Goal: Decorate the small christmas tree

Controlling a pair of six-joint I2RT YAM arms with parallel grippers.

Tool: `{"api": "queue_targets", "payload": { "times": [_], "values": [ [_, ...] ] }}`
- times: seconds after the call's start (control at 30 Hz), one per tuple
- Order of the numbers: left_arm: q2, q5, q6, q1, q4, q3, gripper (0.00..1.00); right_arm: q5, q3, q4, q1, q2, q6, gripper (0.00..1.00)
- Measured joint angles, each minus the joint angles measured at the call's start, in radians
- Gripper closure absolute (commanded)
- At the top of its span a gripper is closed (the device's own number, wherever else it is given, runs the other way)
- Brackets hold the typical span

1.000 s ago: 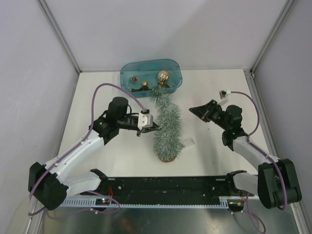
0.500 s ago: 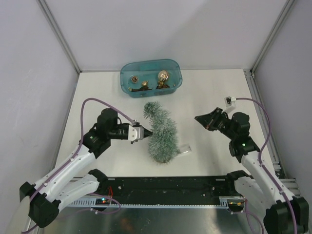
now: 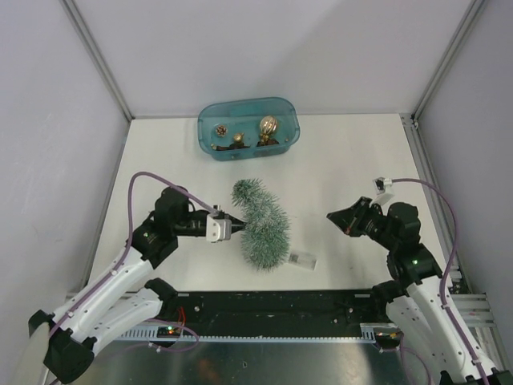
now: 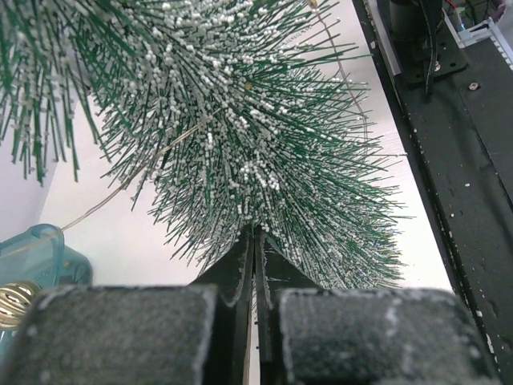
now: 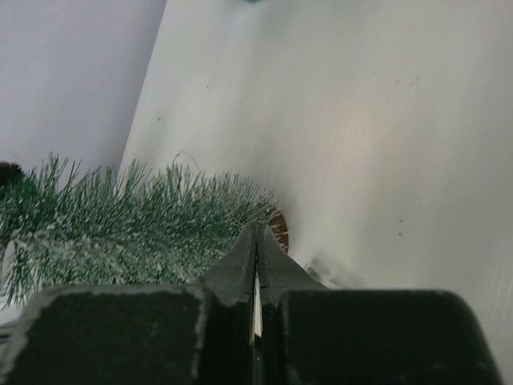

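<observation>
From above, the small christmas tree (image 3: 263,228) sits on the near side of the teal tub (image 3: 248,128), well apart from it, with its tip curling toward the tub. The left gripper (image 3: 234,228), near-left of the tub, reaches into the branches. The right gripper (image 3: 333,217), near-right of the tub, is clear of the tree.

In the left wrist view, the fingers are pressed together with their tips buried in frosted bristles, seemingly pinching a few. The gold ornament (image 4: 12,301) shows inside the tub's rim. Such a hold looks weak, so the tree should be righted slowly.

In the right wrist view, the jaws are together and empty. The wood base (image 5: 278,227) lies just past them, well placed for steadying.
</observation>
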Motion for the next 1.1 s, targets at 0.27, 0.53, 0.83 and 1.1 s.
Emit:
{"api": "queue_targets", "payload": {
  "times": [0.27, 0.53, 0.83, 1.1],
  "values": [
    [-0.012, -0.026, 0.035, 0.0, 0.008, -0.028, 1.0, -0.118, 0.0, -0.073, 0.086, -0.119, -0.005, 1.0],
    [0.006, -0.032, 0.054, 0.0, 0.016, -0.03, 1.0, -0.24, 0.001, -0.03, 0.3, -0.067, -0.031, 1.0],
    [0.0, -0.052, 0.054, -0.002, 0.021, -0.044, 1.0, -0.05, 0.013, -0.008, 0.735, 0.143, -0.146, 0.97],
    [-0.006, -0.06, 0.053, -0.015, 0.022, -0.045, 1.0, 0.212, 0.025, 0.069, 0.887, 0.254, -0.219, 0.82]
  ]
}}
